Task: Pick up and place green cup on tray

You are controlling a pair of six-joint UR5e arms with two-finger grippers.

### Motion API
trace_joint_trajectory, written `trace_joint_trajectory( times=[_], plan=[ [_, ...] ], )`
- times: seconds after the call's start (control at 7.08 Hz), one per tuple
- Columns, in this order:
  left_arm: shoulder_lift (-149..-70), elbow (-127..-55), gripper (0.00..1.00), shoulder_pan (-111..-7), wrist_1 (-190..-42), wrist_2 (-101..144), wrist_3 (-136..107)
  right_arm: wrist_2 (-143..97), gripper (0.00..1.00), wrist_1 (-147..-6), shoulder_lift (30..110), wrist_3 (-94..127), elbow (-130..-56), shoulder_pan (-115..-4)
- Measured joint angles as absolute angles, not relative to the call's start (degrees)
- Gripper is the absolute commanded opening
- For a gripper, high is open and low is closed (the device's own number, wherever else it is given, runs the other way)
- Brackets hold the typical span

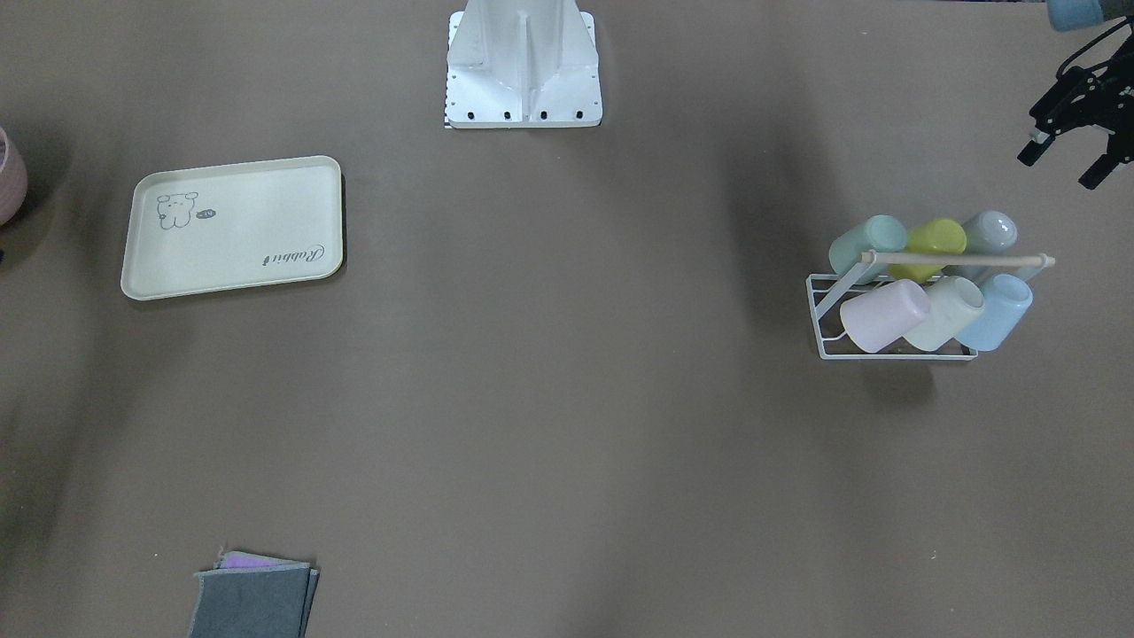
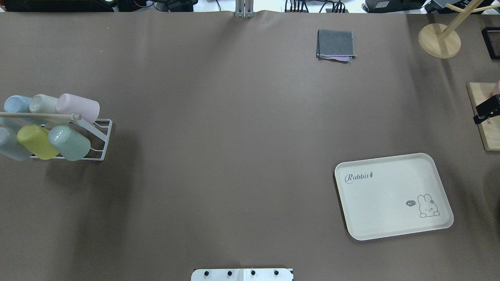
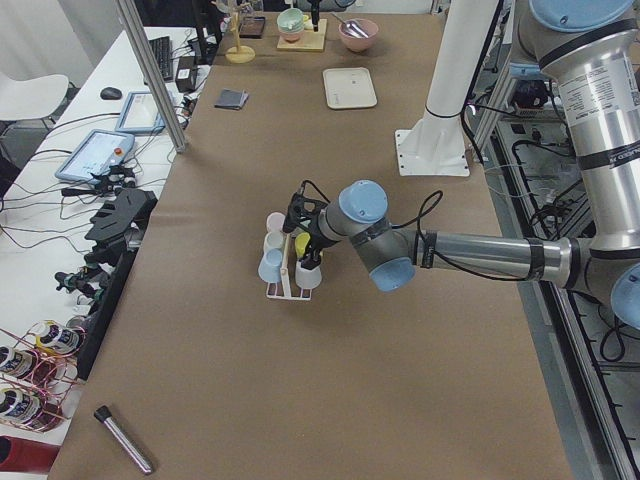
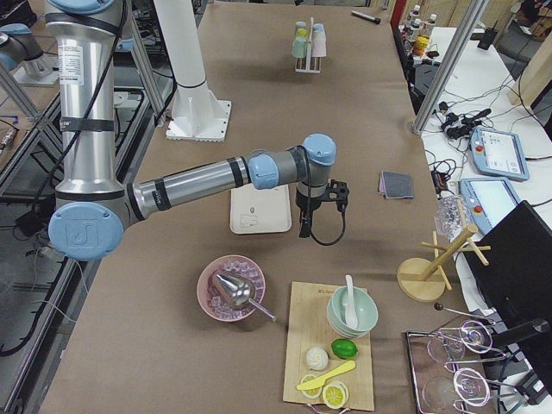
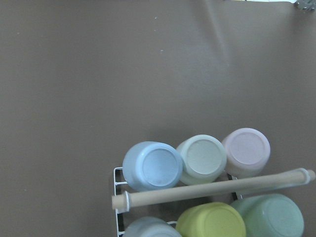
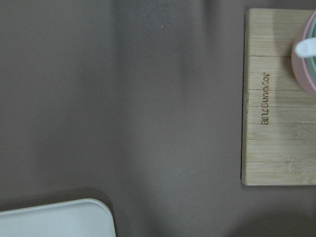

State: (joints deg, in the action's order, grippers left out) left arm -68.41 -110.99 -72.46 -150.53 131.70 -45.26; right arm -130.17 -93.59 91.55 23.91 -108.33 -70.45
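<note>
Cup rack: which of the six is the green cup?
The mint green cup, at the table-centre end of the robot-side row, beside the yellow-green cup. Teal-tinted, not chartreuse.

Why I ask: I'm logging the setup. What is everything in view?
green cup: one, mint, on rack, row nearer robot
other cups: five, yellow, grey-blue, blue, cream, pink, same rack
rack: one, white wire, robot's left
tray: one, cream, robot's right
cloth: one, grey, folded, far side
mug tree: one, wood, far right corner
board: one, wood, right end
green bowls: stacked on board
pink bowls: two, one beside board, one under green bowls
left gripper: black, open, near rack
right gripper: black, over board; open
</note>
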Motion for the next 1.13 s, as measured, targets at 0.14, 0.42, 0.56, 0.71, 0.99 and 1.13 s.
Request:
trace_joint_trajectory(
  times=[0.14, 0.42, 0.56, 0.71, 0.99, 1.13],
  plan=[
    [-66.2, -111.5, 0.98, -71.7, -153.5, 131.1, -46.2, -130.4, 0.99, -93.3, 91.8, 24.2, -108.3, -68.9],
    [-61.3, -113.5, 0.98, -70.3, -156.9, 129.7, -46.6, -132.0, 0.99, -92.8, 92.5, 24.9, -108.0, -66.3],
    [-59.4, -114.0, 0.98, -69.9, -158.5, 129.4, -46.5, -133.4, 0.99, -90.4, 93.6, 25.6, -107.1, -65.5],
    [-58.3, -113.6, 0.98, -69.4, -160.0, 129.3, -46.4, -134.0, 0.99, -85.0, 95.1, 27.4, -105.2, -64.8],
    [-57.7, -112.6, 0.98, -63.6, -161.5, 122.2, -47.2, -132.8, 0.99, -75.6, 97.0, 33.2, -102.5, -62.2],
    [-57.5, -112.6, 0.98, -58.9, -162.0, 116.6, -48.2, -131.5, 0.99, -73.8, 97.3, 35.8, -102.2, -60.6]
  ],
)
